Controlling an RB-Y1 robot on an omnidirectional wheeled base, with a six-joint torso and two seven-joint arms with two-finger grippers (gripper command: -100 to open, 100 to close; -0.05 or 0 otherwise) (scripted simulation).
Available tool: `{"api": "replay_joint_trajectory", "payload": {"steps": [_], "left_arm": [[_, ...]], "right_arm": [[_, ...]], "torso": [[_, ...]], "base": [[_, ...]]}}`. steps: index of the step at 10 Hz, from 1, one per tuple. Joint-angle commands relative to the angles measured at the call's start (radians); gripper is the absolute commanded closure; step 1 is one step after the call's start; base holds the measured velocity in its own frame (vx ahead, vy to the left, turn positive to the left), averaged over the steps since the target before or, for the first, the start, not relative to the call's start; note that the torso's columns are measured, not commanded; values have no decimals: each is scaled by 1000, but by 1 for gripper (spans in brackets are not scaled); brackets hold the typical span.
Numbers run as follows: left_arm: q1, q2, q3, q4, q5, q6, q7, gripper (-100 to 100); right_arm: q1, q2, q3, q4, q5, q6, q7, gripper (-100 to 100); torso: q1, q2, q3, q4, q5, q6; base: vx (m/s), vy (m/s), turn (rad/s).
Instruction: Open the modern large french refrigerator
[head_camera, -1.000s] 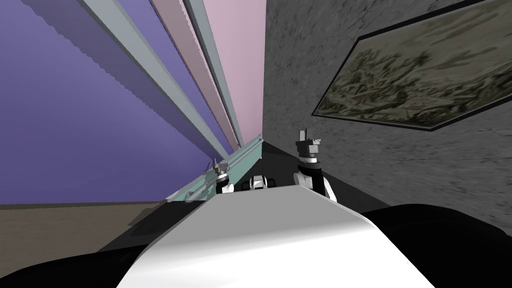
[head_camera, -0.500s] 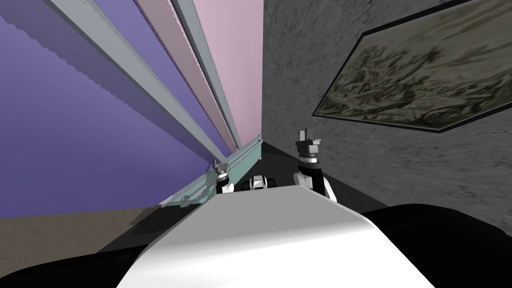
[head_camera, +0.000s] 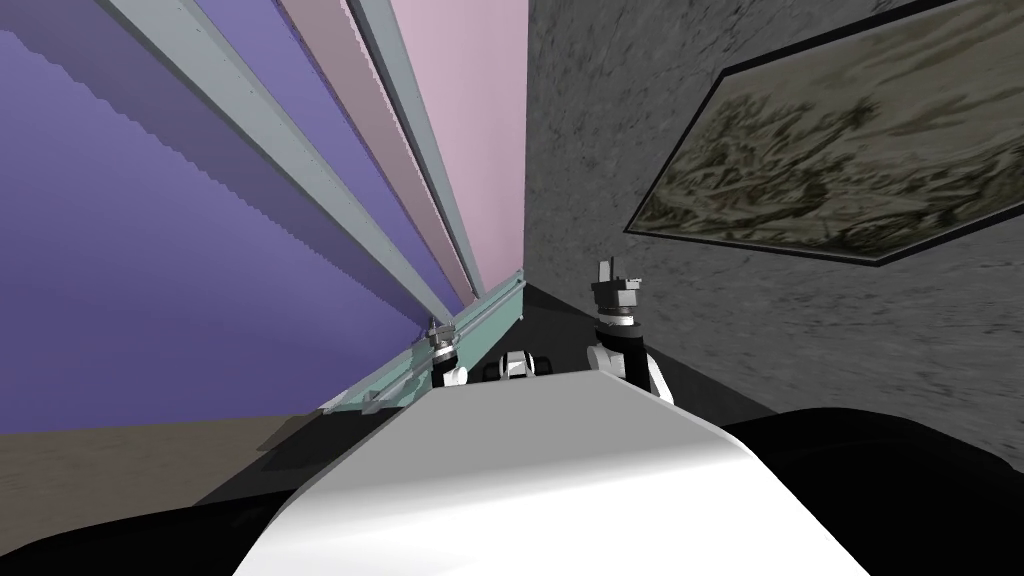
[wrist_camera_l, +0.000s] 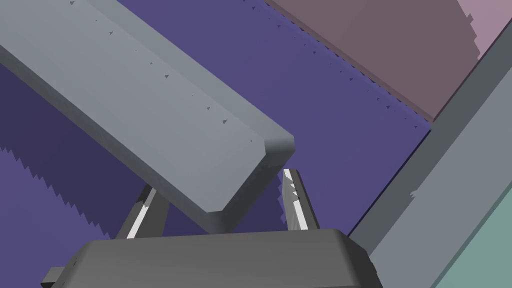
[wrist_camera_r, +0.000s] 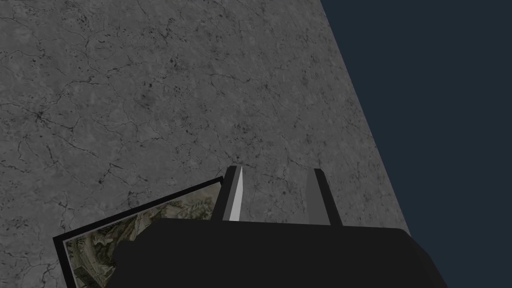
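Off to the left, the refrigerator's purple door (head_camera: 150, 280) takes up that side of the head view. Its long grey handle (wrist_camera_l: 150, 115) runs down to the left claw (wrist_camera_l: 219, 181). From the wrist camera, the handle's squared-off lower end lies between the claw's fingers (wrist_camera_l: 296, 205). They stand spread to either side of it, and I cannot tell whether they press it. Next to the right come the pink door (head_camera: 470, 120) with its own handle (head_camera: 423, 150), and a teal strip (head_camera: 480, 310) below. Further right, the right claw (wrist_camera_r: 274, 175) is raised before the grey wall (head_camera: 600, 150), its fingers a narrow gap apart and holding nothing.

The likeliest trouble is the grip. The claw is at the very end of the bar and probably not clamped. A pull that follows a straight line instead of the door's arc could slide the bar out past the fingertips, or twist the fingers against its edge.

Compared with a second ago, the purple door's handle leans further left and the door's lower edge sits lower in the head view. The framed picture (head_camera: 840, 150) on the wall has shifted a little too. So the camera itself seems to have moved a little. The left claw has barely shifted.
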Motion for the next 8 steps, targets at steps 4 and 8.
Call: {"api": "replay_joint_trajectory", "payload": {"steps": [4,8], "left_arm": [[12,43,-65,-17,-27,0,51,100],[24,100,-140,-66,-56,36,110,100]], "right_arm": [[-1,0,0,0,0,0,0,0],[-1,0,0,0,0,0,0,0]], "torso": [[1,9,5,3,0,3],[-5,8,4,6,-5,0]], "base": [[-166,75,-133],[-264,62,-147]]}}
